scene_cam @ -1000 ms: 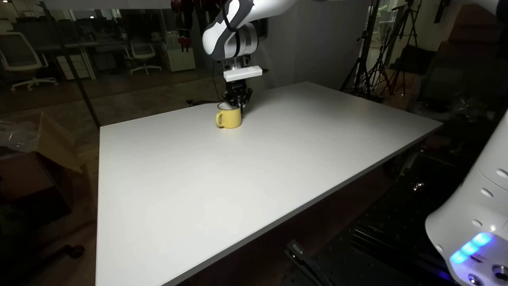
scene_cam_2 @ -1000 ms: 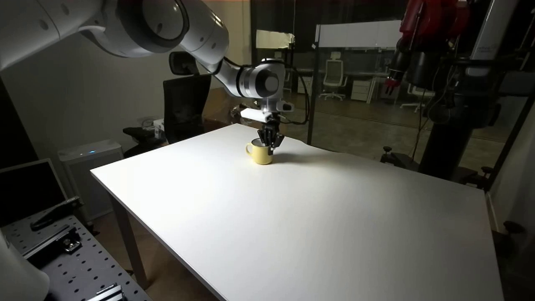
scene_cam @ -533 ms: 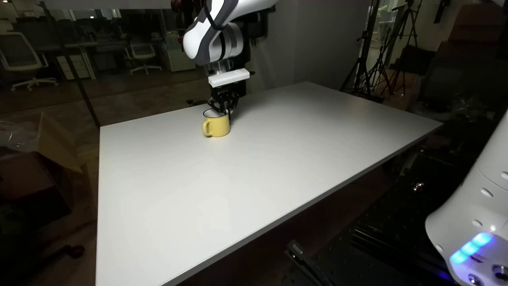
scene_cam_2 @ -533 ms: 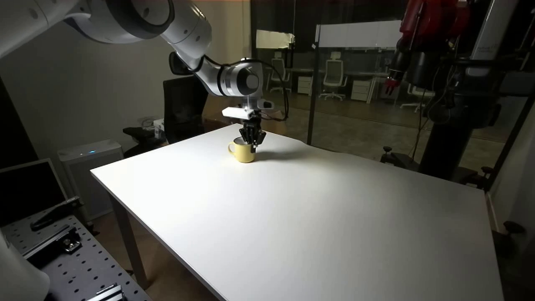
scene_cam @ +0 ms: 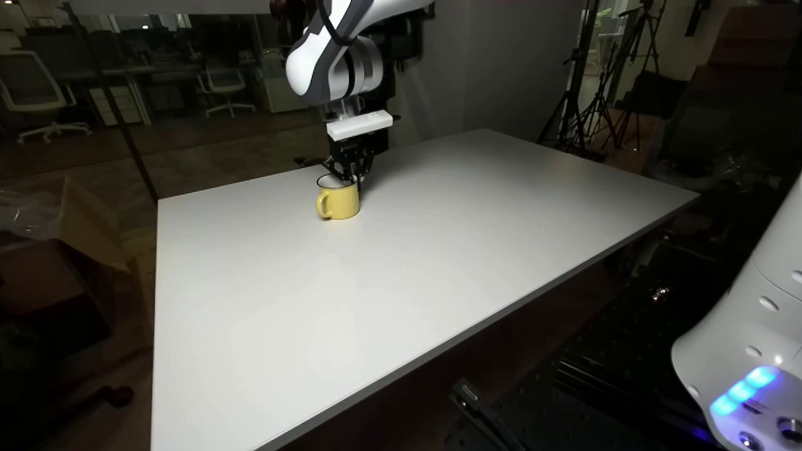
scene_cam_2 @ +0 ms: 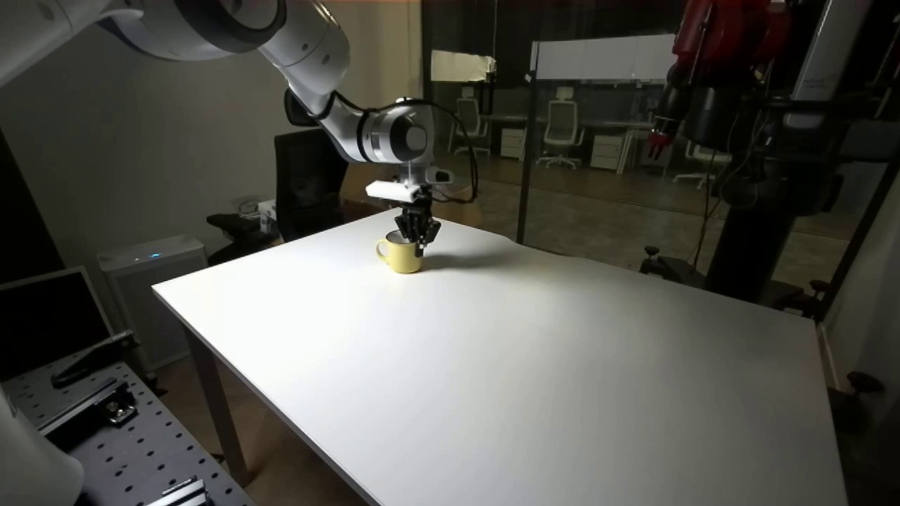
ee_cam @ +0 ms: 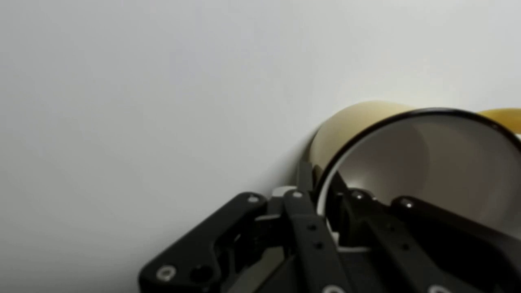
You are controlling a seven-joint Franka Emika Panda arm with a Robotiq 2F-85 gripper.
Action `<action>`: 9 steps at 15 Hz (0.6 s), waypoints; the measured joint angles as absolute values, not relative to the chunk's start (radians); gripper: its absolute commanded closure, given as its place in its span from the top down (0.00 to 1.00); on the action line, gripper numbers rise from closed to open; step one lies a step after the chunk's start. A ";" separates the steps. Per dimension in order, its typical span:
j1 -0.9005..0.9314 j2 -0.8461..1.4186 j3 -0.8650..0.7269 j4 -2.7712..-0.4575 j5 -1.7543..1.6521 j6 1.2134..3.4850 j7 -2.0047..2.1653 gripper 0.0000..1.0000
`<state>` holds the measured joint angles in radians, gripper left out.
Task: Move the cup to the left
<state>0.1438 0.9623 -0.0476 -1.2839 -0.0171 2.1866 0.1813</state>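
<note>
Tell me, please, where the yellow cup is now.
In an exterior view, the yellow cup is left of the picture's centre, toward the far edge of the white table, gripped by the tool.

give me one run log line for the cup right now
gripper: clamped on yellow mug | fingers: one inside, one outside | mug: opening upward | handle: away from fingers | white table contact: unclear

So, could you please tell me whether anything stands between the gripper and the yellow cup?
Nothing visible does: in the wrist view, the gripper is closed on the wall of the yellow cup, gripping it from inside and outside, with no other object showing between them.
</note>
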 measured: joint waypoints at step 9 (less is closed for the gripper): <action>0.143 0.963 -0.034 -1.357 -0.021 2.209 0.157 0.99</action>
